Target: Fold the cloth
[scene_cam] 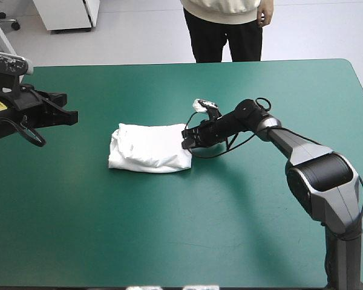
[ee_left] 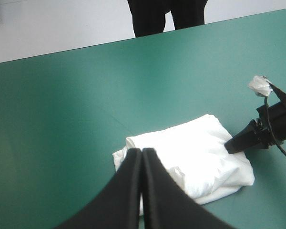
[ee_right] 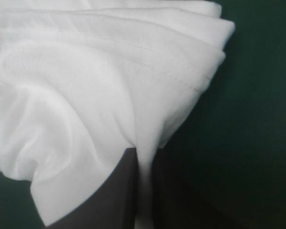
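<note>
The white short-sleeved T-shirt (scene_cam: 148, 148), a folded bundle, lies on the teal-green bench (scene_cam: 169, 229). The black-fingered right tool (scene_cam: 186, 143) is clamped on the bundle's right edge. The black-fingered left tool (ee_left: 142, 150), pressed together, hangs well left of it. Likely best: keep hold and shift the bundle, then release, keeping the layers stacked.

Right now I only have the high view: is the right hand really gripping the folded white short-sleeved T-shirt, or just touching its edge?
Observer: Gripping. In the right wrist view the right hand is shut on the folded white short-sleeved T-shirt, with cloth pinched between its black fingers.
Operator: What lies ahead of it?
Observer: Several stacked folded edges, one with a stitched hem line.
Operator: And the left hand?
Observer: Its wrist view shows the left hand shut, fingers meeting in one arch, holding nothing.
</note>
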`<state>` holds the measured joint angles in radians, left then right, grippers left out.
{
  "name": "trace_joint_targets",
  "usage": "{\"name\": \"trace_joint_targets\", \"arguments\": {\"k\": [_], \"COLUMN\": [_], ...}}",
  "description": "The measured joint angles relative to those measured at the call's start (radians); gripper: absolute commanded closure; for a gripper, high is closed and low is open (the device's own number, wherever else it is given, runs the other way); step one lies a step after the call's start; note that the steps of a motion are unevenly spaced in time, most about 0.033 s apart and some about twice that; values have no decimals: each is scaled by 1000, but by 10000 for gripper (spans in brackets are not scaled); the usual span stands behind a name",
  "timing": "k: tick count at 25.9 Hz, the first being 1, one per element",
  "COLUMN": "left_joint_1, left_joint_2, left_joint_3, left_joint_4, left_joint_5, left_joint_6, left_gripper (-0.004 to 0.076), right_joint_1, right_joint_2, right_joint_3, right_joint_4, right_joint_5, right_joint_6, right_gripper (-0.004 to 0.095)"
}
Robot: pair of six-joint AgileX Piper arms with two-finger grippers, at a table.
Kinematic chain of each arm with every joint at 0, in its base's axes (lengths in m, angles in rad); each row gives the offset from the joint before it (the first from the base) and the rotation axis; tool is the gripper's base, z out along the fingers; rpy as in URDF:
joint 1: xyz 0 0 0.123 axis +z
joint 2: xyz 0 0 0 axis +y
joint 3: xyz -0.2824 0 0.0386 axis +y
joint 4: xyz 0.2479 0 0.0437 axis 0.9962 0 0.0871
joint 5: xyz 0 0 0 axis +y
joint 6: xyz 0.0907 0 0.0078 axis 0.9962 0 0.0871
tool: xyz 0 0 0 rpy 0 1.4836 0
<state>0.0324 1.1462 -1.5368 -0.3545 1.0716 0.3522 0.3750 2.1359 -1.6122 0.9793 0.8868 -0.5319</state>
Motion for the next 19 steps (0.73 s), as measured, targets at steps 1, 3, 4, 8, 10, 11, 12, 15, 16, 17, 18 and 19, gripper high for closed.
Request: {"name": "trace_joint_targets", "arguments": {"k": [1, 3, 4, 8, 10, 11, 12, 15, 16, 17, 18, 19], "left_joint_1": [0, 0, 0, 0, 0, 0, 0, 0, 0, 0, 0, 0], "left_joint_2": [0, 0, 0, 0, 0, 0, 0, 0, 0, 0, 0, 0], "left_joint_3": [0, 0, 0, 0, 0, 0, 0, 0, 0, 0, 0, 0], "left_joint_4": [-12, -50, -62, -86, -88, -89, -91, -93, -94, -94, -96, -101], "left_joint_5": [-1, -2, -2, -2, -2, -2, -2, -1, 3, 6, 10, 12], "left_joint_6": [0, 1, 1, 1, 1, 1, 1, 1, 3, 4, 4, 4], "left_gripper": [733, 733, 733, 733, 733, 733, 733, 733, 733, 733, 733, 733], "right_joint_1": [-15, -56, -77, -208, -265, -297, -332, -433, -477, -506, -543, -578], "right_joint_2": [-31, -103, -134, -270, -305, -320, -338, -380, -390, -398, -404, -408], "right_joint_3": [0, 0, -1, -1, 1, 6, 12, 35, 43, 50, 58, 67], "right_joint_4": [-36, -156, -221, -599, -729, -791, -835, -963, -997, -1026, -1047, -1061], "right_joint_5": [-9, -9, -2, 114, 177, 203, 219, 238, 241, 242, 244, 242], "right_joint_6": [13, 62, 89, 240, 289, 314, 332, 381, 398, 411, 423, 432], "right_gripper": [904, 905, 904, 907, 907, 907, 907, 907, 907, 907, 908, 908]}}
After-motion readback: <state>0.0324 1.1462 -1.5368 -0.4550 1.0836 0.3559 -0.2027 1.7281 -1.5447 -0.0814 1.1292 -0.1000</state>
